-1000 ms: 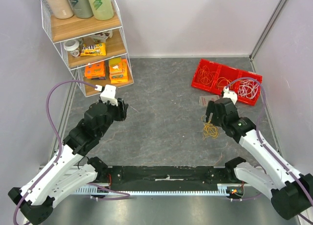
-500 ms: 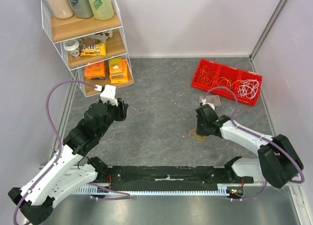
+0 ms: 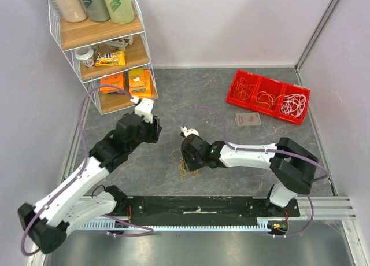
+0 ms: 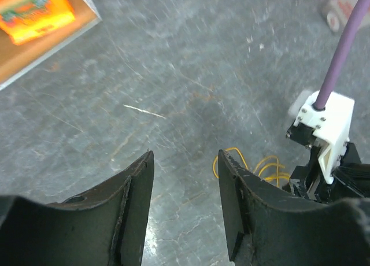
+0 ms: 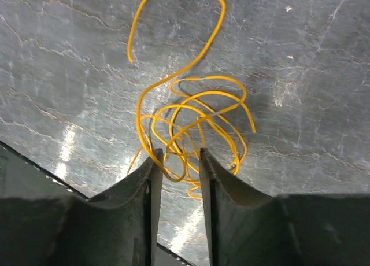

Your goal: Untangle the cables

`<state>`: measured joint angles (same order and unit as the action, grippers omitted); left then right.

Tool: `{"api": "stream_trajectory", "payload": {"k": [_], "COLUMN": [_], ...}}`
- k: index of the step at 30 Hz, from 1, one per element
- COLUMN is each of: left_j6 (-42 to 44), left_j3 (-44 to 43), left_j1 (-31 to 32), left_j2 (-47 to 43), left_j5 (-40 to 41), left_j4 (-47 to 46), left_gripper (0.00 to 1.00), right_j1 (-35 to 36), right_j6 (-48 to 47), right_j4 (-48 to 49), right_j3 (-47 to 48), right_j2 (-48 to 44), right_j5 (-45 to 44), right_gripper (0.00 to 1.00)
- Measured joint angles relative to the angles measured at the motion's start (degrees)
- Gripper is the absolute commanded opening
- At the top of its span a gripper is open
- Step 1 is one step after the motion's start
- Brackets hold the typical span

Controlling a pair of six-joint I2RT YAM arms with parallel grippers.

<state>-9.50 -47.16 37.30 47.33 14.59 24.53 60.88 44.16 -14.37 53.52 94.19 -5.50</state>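
The left arm's black claw [image 4: 185, 161] hangs over the grey stone table [image 3: 196, 92], fingers half open with nothing between them. Just to its right, a small tangle of thin yellow cables [image 5: 193, 124] lies on the table. The right arm's black claw [image 5: 177, 156] sits over it, fingers near together with loops between. I cannot tell if they pinch. A red plastic tray [image 3: 261, 109] sits far right.

Bright, even overhead light, soft shadows, glare patches on the table [image 5: 65, 143], left-wrist edges blurred.
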Motion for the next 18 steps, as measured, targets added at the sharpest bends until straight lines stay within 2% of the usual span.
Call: {"api": "stream_trajectory", "payload": {"k": [3,7,10,13,18], "left_j6": [0.00,-0.07,-2.14,-6.69,-15.02], "left_j3": [-1.46,-1.60,-1.77,-0.57,8.63], "left_j1": [0.00,0.00,-0.02,-0.04,-0.04], "left_j2": [6.45,11.28,12.79,12.96,9.92], "left_j5": [-3.96,-10.54,-16.94,-23.65,-28.76], "left_j4": [0.63,2.58,3.10,1.53,-2.32], "left_gripper": [0.57,0.59,0.59,0.57,0.53], "right_j1": [0.11,0.07,0.07,0.07,0.07], "right_j6": [0.13,0.35,0.42,0.42,-0.02], "right_j4": [0.20,-0.07,-0.76,-0.55,1.73], "right_j3": [-1.01,-5.55,-8.13,-8.63,-9.86], "right_j2": [-0.37,-5.49,-11.26,-14.82,-16.09], "right_j5": [0.09,-1.31,-2.58,-3.26,-3.32], "right_gripper": [0.61,0.66,0.65,0.58,0.51]}}
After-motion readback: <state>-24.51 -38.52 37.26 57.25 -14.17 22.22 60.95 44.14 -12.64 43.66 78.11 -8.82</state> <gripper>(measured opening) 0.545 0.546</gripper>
